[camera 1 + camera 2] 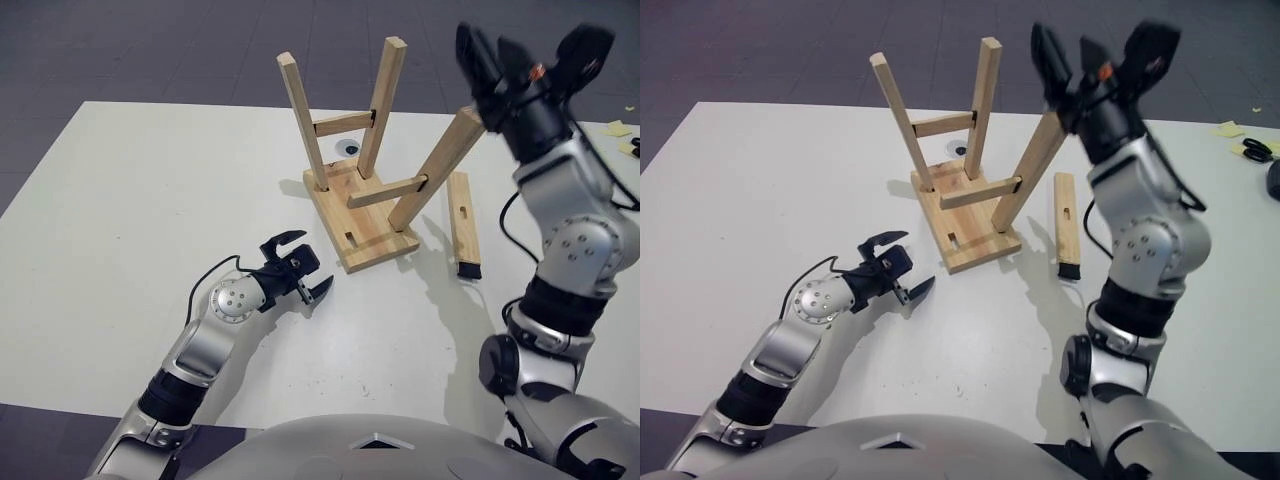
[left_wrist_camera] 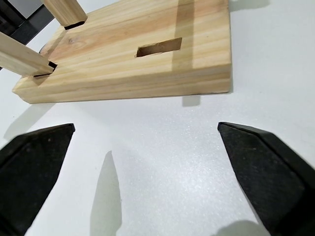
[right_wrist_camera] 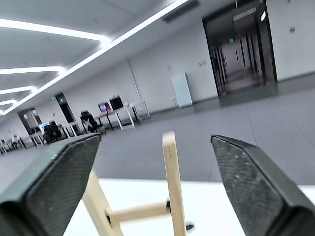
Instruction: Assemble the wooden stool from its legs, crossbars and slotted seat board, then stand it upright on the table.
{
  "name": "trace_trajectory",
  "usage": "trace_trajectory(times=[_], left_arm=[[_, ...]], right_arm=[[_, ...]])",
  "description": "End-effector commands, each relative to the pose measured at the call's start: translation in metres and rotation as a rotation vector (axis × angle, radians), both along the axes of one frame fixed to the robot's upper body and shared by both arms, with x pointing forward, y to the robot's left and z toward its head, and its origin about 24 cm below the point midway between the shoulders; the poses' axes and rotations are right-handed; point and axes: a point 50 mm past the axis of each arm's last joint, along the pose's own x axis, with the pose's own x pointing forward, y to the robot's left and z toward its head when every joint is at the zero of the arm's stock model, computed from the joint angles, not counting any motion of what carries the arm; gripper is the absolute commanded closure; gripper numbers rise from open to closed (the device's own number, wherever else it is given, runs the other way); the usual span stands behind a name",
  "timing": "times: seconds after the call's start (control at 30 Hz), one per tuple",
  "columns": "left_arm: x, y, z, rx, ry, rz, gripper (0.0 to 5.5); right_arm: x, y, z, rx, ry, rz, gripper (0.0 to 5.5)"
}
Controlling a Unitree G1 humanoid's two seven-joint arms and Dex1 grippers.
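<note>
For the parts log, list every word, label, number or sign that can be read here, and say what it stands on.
None can be read.
Green signs by the far doorways: too small to read.
Yellow notes on the table: no writing to be made out.
Seat board: no print shows.
</note>
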Motion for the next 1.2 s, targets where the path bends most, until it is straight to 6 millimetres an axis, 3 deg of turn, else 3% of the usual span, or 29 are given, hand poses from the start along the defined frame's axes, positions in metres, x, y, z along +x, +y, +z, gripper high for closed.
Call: trace_trajectory(times=[0.03, 0.2, 0.27, 0.3, 0.37, 0.43, 0.47, 0.5, 0.57, 0.83, 0.9, 1.0, 1.03, 1.1, 1.2], left_arm=[[0.003, 0.000, 0.000, 0.011, -0.009, 0.008, 0.10], [0.002, 0.000, -0.001, 0.010, -0.008, 0.011, 0.10], [0.002, 0.000, -0.001, 0.010, -0.009, 0.013, 0.10], [0.003, -0.001, -0.001, 0.010, -0.010, 0.014, 0.10], [0.003, -0.001, -0.001, 0.009, -0.011, 0.017, 0.10], [0.002, -0.002, -0.002, 0.008, -0.010, 0.016, 0.10], [0.002, -0.002, -0.002, 0.011, -0.009, 0.015, 0.10], [0.002, -0.001, -0.002, 0.013, -0.008, 0.015, 0.10], [0.001, 0.000, -0.003, 0.016, -0.003, 0.016, 0.10], [0.002, -0.003, -0.003, 0.011, -0.002, 0.010, 0.10], [0.002, -0.004, -0.004, 0.014, -0.001, 0.009, 0.10], [0.003, -0.005, -0.002, 0.004, -0.010, 0.009, 0.10], [0.003, -0.005, 0.000, -0.003, -0.016, 0.017, 0.10], [0.005, 0.000, 0.002, -0.015, -0.029, 0.051, 0.10], [0.011, 0.006, 0.007, -0.045, -0.063, 0.125, 0.10]], right_arm=[[0.007, -0.007, 0.044, 0.041, -0.104, -0.003, 0.44], [0.009, -0.006, 0.078, 0.088, -0.177, 0.011, 0.13], [0.015, -0.003, 0.067, 0.100, -0.121, 0.023, 0.13], [0.022, 0.001, 0.043, 0.071, -0.012, 0.021, 0.13], [0.027, 0.014, -0.033, -0.078, 0.260, 0.045, 0.13], [0.014, 0.019, -0.106, -0.225, 0.493, 0.069, 0.13], [0.005, 0.018, -0.129, -0.260, 0.559, 0.076, 0.13], [0.000, 0.016, -0.139, -0.273, 0.581, 0.073, 0.13], [-0.002, 0.018, -0.131, -0.217, 0.534, 0.093, 0.13], [0.012, 0.022, -0.037, 0.126, 0.186, 0.146, 0.13], [0.013, 0.016, -0.009, 0.198, 0.097, 0.131, 0.13], [0.010, -0.017, 0.022, 0.309, -0.015, 0.022, 0.13], [0.008, -0.032, 0.025, 0.339, -0.035, -0.034, 0.13], [0.007, -0.064, 0.012, 0.358, -0.002, -0.215, 0.13], [0.007, -0.089, -0.042, 0.220, 0.254, -0.442, 0.13]])
